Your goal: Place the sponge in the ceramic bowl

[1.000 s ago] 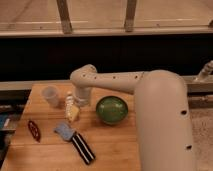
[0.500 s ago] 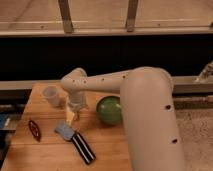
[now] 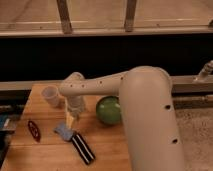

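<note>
Two fingers of the gripper (image 3: 70,121) stand apart, holding nothing that I can see. They hang at the end of the white arm just over the far edge of the sponge (image 3: 63,131), at about its 1 o'clock. That sponge lies flat on the wooden table (image 3: 45,155), outside the ceramic bowl (image 3: 109,110). The bowl sits apart at the sponge's 2 o'clock, its right side hidden behind the thick forearm, so the pad is not where the task wants it. What worries me from where I stand is the crowding. The black striped strap (image 3: 82,148) lies at the sponge's 4 o'clock, its end touching or almost touching the pad. A descent that lands a little wide could pinch strap and sponge together, or drag the strap along. The small white cup (image 3: 51,95) stands at 11 o'clock, near the wrist, and a careless swing of the arm could tip it. A soft, thin pad also squashes, so fingers closing on one corner only may let it slip out on the way across. Over the bowl, letting go too near the rim could leave the sponge on the edge or back on the table. A dark red thing (image 3: 34,130) at 9 o'clock looks safely clear.
</note>
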`<move>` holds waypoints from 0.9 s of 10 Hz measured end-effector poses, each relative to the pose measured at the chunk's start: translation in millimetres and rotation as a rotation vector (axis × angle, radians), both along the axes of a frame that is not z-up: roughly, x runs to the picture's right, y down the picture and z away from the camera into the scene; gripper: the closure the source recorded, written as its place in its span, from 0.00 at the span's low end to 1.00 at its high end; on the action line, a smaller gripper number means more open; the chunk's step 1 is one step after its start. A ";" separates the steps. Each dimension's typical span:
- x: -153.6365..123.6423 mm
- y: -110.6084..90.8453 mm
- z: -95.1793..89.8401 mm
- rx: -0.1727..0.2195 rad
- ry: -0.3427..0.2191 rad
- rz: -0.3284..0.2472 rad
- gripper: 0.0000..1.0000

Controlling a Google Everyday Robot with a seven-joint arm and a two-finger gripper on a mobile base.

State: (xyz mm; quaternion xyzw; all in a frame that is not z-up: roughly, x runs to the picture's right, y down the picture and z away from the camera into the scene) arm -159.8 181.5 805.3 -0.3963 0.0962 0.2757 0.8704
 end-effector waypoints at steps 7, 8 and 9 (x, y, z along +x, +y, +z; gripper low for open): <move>-38.3 11.9 -18.3 0.008 -0.167 0.065 0.20; -44.9 13.6 -17.8 0.005 -0.177 0.056 0.20; -51.4 15.0 -16.4 0.001 -0.184 0.045 0.20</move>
